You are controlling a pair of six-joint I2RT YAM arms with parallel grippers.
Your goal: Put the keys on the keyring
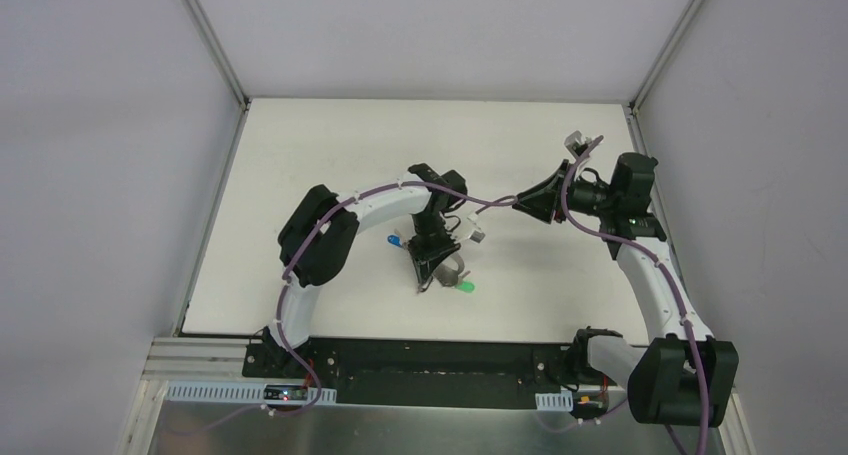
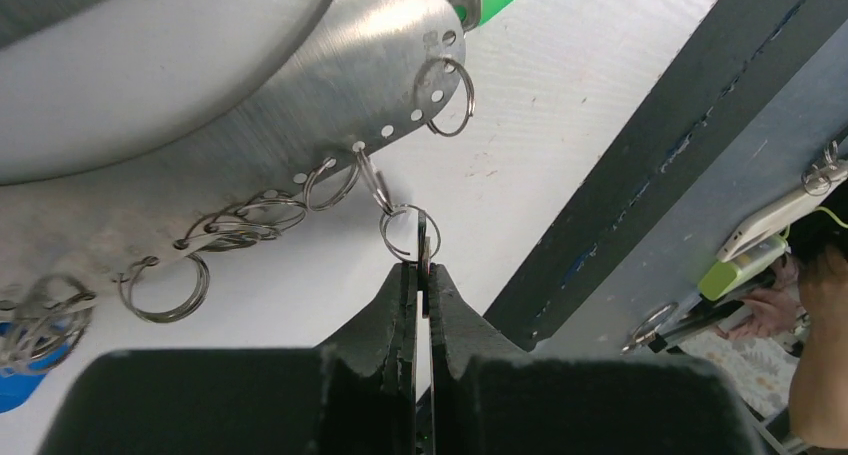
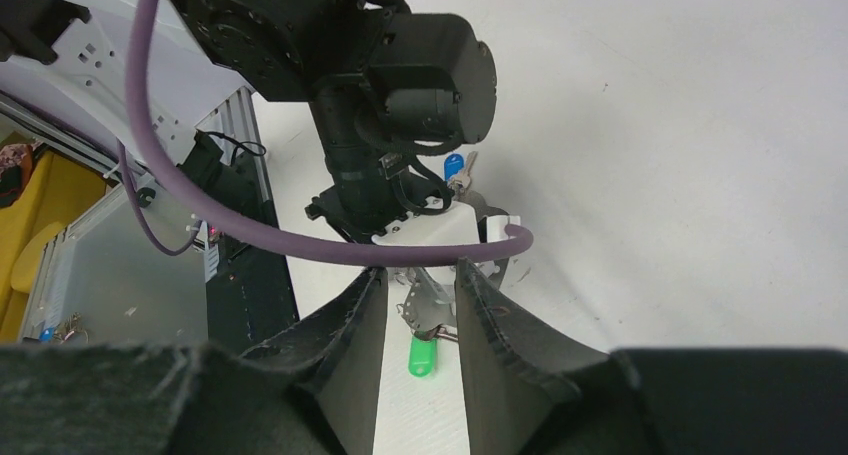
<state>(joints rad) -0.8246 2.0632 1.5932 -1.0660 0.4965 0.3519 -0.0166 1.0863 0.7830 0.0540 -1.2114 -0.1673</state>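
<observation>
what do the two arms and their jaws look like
The left arm and right arm have white curved links between bulky black joint housings. A purple cable runs along each. The jaws are matte black wedges tapering to thin tips.

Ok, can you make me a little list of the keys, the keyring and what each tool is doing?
keyring: silvery plate with holes, rings hanging along its edge
left tool: shut, pinching a third key by the keyring's edge
right tool: open, holding nothing
green key: on the table beside the left tool
blue key: on the table, other side of the left tool
</observation>
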